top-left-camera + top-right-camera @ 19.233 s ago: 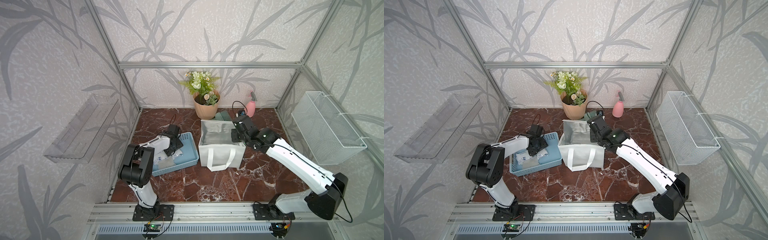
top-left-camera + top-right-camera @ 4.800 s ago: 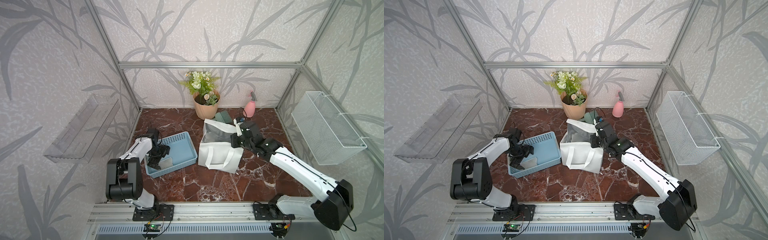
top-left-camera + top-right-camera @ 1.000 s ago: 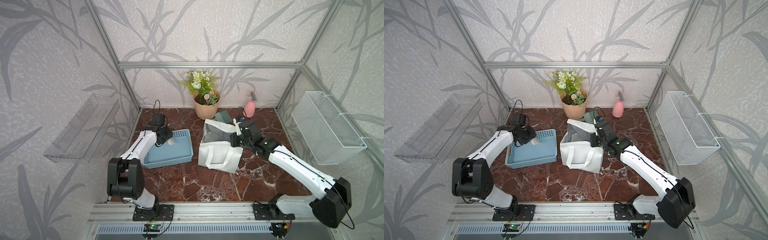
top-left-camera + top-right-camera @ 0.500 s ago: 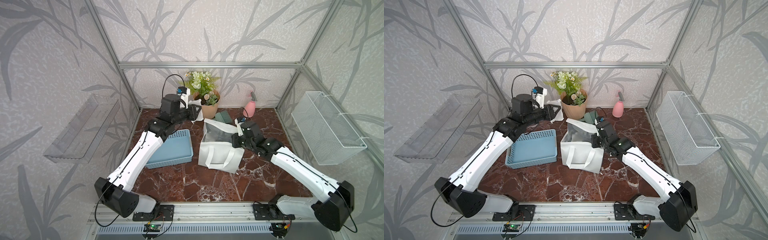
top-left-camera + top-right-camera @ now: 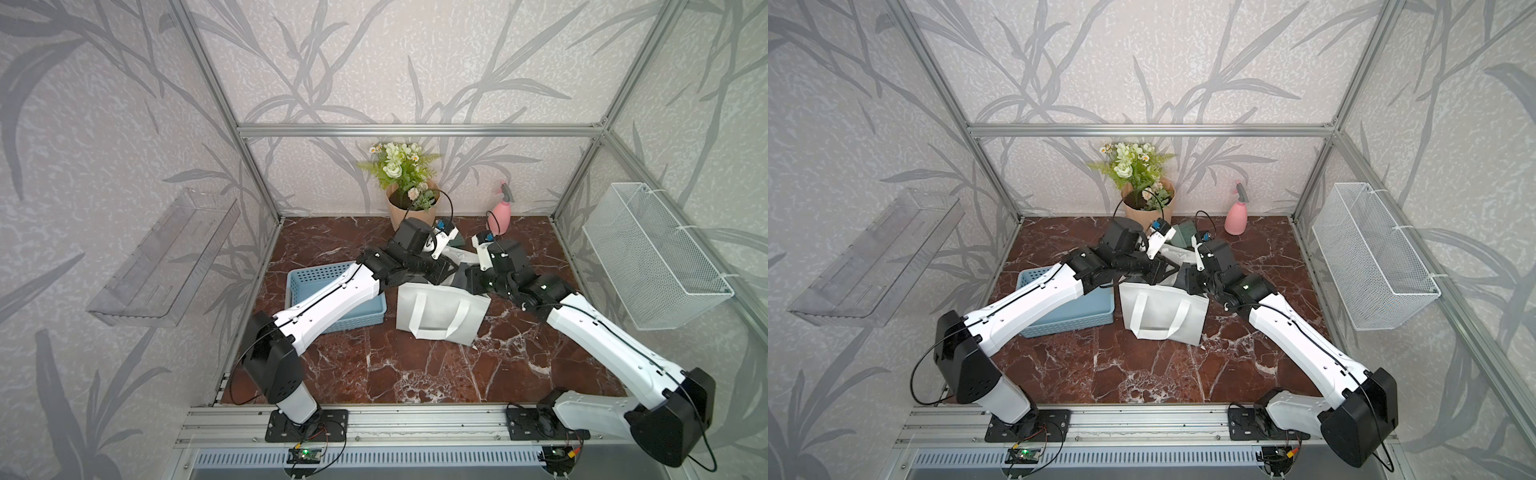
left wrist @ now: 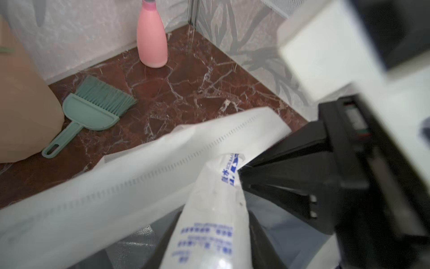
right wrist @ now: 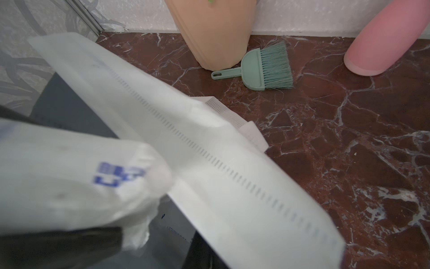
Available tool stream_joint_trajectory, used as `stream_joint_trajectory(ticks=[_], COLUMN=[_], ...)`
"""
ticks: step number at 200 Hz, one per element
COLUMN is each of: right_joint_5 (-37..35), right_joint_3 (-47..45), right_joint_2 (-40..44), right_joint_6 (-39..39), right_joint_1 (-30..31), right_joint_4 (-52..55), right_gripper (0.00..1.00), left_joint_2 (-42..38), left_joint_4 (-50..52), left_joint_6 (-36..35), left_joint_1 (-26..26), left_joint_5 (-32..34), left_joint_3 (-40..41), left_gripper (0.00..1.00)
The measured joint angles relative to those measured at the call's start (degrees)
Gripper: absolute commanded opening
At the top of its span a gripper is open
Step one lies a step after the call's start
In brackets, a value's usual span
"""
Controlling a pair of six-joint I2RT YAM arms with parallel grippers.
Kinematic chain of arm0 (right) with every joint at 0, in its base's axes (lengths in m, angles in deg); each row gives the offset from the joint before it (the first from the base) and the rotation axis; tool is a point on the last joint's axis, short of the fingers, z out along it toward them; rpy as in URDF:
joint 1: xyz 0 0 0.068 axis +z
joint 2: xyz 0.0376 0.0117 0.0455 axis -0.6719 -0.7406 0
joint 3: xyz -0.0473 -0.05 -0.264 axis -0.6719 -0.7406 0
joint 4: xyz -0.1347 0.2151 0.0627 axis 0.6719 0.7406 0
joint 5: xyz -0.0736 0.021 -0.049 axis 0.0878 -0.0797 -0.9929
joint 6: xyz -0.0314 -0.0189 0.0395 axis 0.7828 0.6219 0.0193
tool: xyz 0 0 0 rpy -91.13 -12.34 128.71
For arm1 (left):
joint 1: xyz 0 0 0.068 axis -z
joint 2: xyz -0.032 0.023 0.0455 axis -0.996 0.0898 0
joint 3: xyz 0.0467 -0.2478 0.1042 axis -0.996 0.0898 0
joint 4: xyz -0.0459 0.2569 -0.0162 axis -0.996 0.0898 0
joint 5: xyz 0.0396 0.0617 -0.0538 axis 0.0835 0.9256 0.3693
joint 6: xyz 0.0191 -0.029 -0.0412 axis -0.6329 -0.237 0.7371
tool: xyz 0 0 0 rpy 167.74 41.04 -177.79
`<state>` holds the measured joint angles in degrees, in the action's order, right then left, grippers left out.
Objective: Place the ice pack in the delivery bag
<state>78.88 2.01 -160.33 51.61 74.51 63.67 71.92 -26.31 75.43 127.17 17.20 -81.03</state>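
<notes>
Left wrist view puts the ice pack (image 6: 215,186) in front of you: a white, frosted pouch with blue print, carried in the air over the open mouth of the delivery bag (image 5: 440,309). Its far end lies across the bag's folded rear flap, and the grey foil lining shows beneath it. You cannot tell from these views whether any part of the pack is below the rim. In both top views the left wrist hides the pack.

The left gripper (image 6: 215,223) is grasping the ice pack, one dark finger on each side of the pouch.

The right gripper (image 6: 246,179) is clenched on the bag's rim, its black tip meeting the white fabric just beside the pack's upper corner. The bag stands upright on the marble floor (image 5: 415,365), its front handle hanging down the near face.

Around it, note the following:
- The blue perforated basket (image 5: 316,274) is just beside the bag on the left arm's side, partly under that arm.
- A green hand brush (image 6: 93,109) lies flat on the floor behind the bag, its handle towards the flowerpot (image 7: 214,35).
- A pink spray bottle (image 6: 152,39) stands upright against the back wall, well apart from the bag.
</notes>
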Motion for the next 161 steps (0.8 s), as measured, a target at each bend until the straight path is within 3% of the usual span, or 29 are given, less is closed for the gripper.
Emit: stream_joint_trajectory(ticks=[48, 59, 71, 88, 102, 161], right_joint_5=[4.1, 4.6, 4.9, 4.9, 5.0, 3.9], right_joint_3=[-0.1, -0.1, -0.3, -0.6, -0.7, -0.7], right_joint_2=[0.9, 1.0, 1.2, 1.4, 1.5, 1.5], right_joint_6=[2.2, 2.3, 2.3, 2.3, 2.3, 2.9], right_joint_1=[0.0, 0.0, 0.0, 0.0, 0.0, -0.4], right_joint_4=[-0.1, -0.1, -0.1, -0.2, -0.3, -0.6], right_gripper=[0.08, 0.08, 0.08, 0.08, 0.08, 0.08], left_joint_2=[8.5, 10.2, 11.2, 11.4, 11.3, 9.2], left_joint_4=[8.9, 10.2, 10.8, 11.1, 11.5, 13.3], left_joint_6=[-7.1, -8.3, -8.8, -9.3, -9.2, -7.8], left_joint_1=[0.2, 0.3, 0.4, 0.4, 0.4, 0.1], left_joint_5=[0.8, 1.2, 1.8, 2.4, 2.7, 5.7], left_joint_3=[-3.1, -3.9, -4.3, -4.3, -4.8, -8.0], left_gripper=[0.37, 0.49, 0.51, 0.69, 0.77, 0.79])
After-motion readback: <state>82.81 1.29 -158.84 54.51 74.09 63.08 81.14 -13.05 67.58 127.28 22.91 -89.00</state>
